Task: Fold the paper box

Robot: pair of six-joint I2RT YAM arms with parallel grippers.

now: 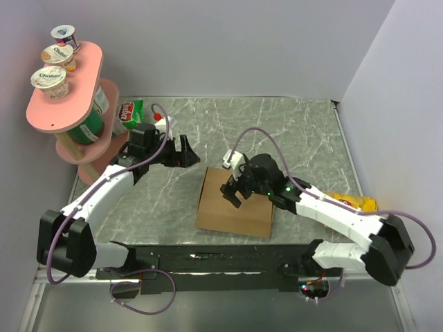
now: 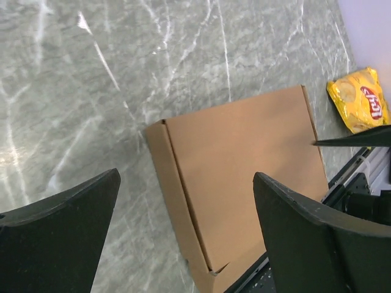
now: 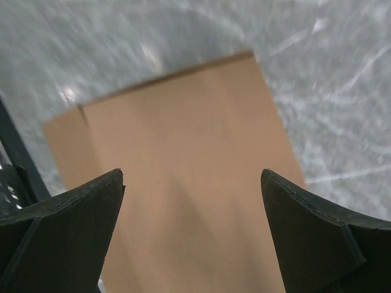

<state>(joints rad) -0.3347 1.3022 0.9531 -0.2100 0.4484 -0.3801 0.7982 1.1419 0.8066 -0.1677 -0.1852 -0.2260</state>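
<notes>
The paper box [image 1: 232, 211] lies flat on the marble table as a thin, closed brown square near the front edge. In the left wrist view the paper box [image 2: 244, 152] shows its lid seam and a small gap at one near corner. My left gripper [image 1: 185, 153] hovers above the table to the box's upper left, apart from it, open and empty [image 2: 186, 176]. My right gripper [image 1: 234, 192] hangs over the box's far part, open with nothing between its fingers [image 3: 192, 174]. The box lid [image 3: 183, 134] fills the right wrist view below it.
A pink three-tier shelf [image 1: 48, 114] with yogurt cups [image 1: 52, 79] stands at the back left. A red-green snack bag [image 1: 130, 111] lies beside it, and a yellow chips bag [image 1: 354, 202] [image 2: 360, 101] lies right of the box. A black rail [image 1: 208, 257] runs along the near edge.
</notes>
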